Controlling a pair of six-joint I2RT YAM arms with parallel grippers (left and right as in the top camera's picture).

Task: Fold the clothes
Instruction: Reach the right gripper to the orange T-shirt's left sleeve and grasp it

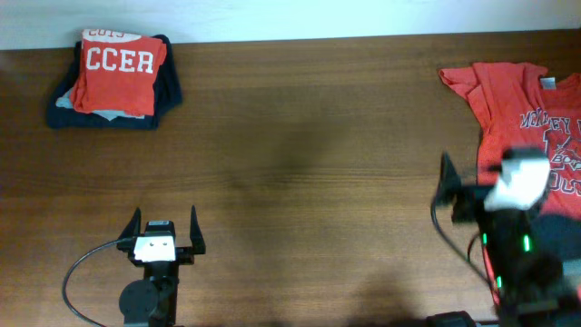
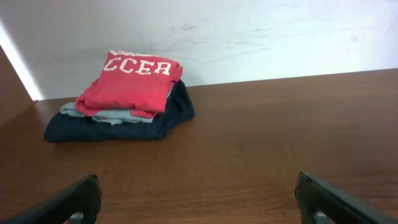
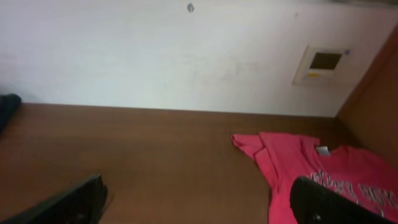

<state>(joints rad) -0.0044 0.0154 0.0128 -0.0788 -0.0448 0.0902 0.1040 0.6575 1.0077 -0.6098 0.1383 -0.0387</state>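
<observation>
- An unfolded red T-shirt [image 1: 513, 104] with a dark and white printed crest lies flat at the far right end of the brown wooden table [image 1: 309, 136]. One sleeve points left, and its right part runs out of the overhead frame.
- At the far left corner sits a folded stack. A red folded T-shirt [image 1: 116, 77] with the white letters "CCER" is on top, a pale grey folded garment [image 2: 102, 114] lies under it, and a dark navy folded garment [image 2: 168, 118] is at the bottom.
- The left gripper [image 1: 164, 227] is at the near edge on the left side, well apart from the stack. Its jaws are spread wide with nothing between them, and its black fingers [image 2: 65, 202] frame bare wood.
- The right gripper [image 3: 196, 205] is also spread wide and holds nothing. In the right wrist view one finger overlaps the lower part of the unfolded shirt.
- In the overhead view the right arm is blurred. It seems to hang above the shirt's lower left part, and it does not touch the cloth.
- A white wall [image 3: 155, 56] behind the table carries a small white wall plate [image 3: 323, 62].
</observation>
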